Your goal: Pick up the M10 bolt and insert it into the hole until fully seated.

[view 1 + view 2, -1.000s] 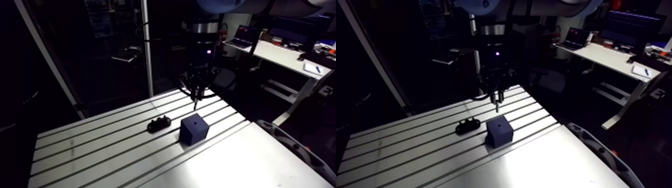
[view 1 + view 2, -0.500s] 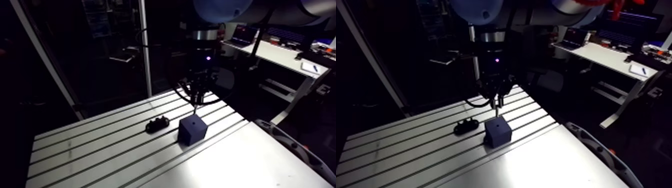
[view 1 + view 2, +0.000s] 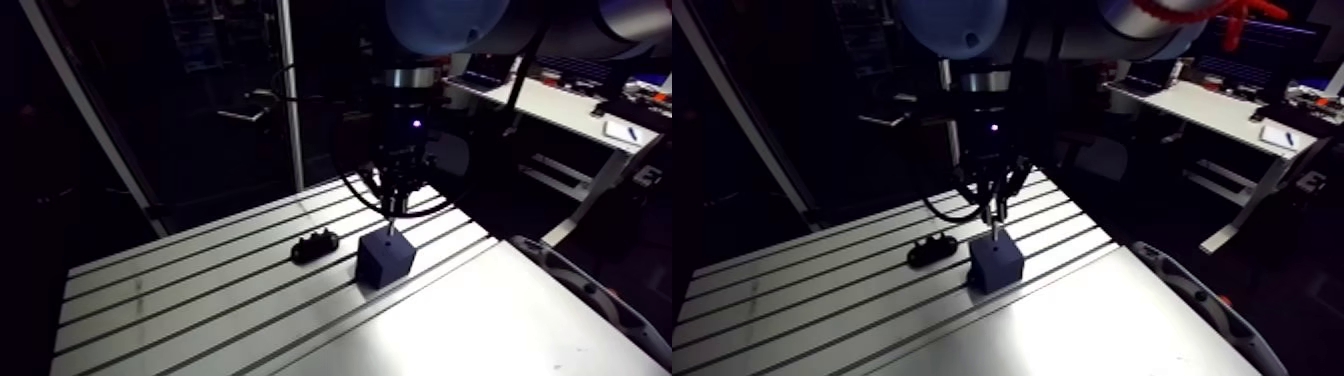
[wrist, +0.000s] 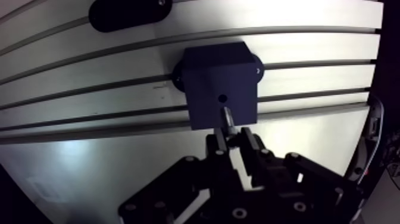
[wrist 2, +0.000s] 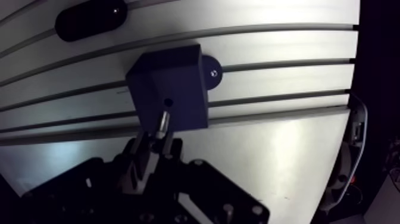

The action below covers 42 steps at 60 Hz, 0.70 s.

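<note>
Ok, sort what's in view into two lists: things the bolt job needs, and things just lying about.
Needed for the job:
- pincer, shut on the bolt
- bolt, tip close to the hole, not yet in
- hole in the block's top face
- dark blue block

Just lying about:
- black oblong part, on the slotted table beyond the block, apart from it

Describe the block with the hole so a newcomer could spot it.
On the slotted aluminium table, look straight under the gripper, which holds the bolt. The dark blue cube there stands taller than the flat black oblong piece beside it and alone has a small round hole in its top face.
</note>
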### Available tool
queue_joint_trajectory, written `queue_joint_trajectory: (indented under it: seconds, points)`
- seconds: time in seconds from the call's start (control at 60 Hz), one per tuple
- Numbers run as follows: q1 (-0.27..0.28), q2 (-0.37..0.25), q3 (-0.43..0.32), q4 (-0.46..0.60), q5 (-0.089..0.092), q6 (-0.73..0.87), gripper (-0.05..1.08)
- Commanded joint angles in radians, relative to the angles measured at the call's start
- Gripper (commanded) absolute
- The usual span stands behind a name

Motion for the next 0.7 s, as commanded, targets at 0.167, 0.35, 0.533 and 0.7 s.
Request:
queue_joint_trajectory:
  seconds: [0.167,0.35,0.533,0.7]
  points:
    - [0.000,0.013,0.007,-0.004,0.000,-0.001,1.08]
    - [0.000,0.017,0.006,-0.004,0.000,0.001,1.08]
    - [-0.007,0.018,0.007,-0.004,0.001,0.001,1.08]
    - [-0.008,0.020,0.007,-0.004,0.001,-0.001,1.08]
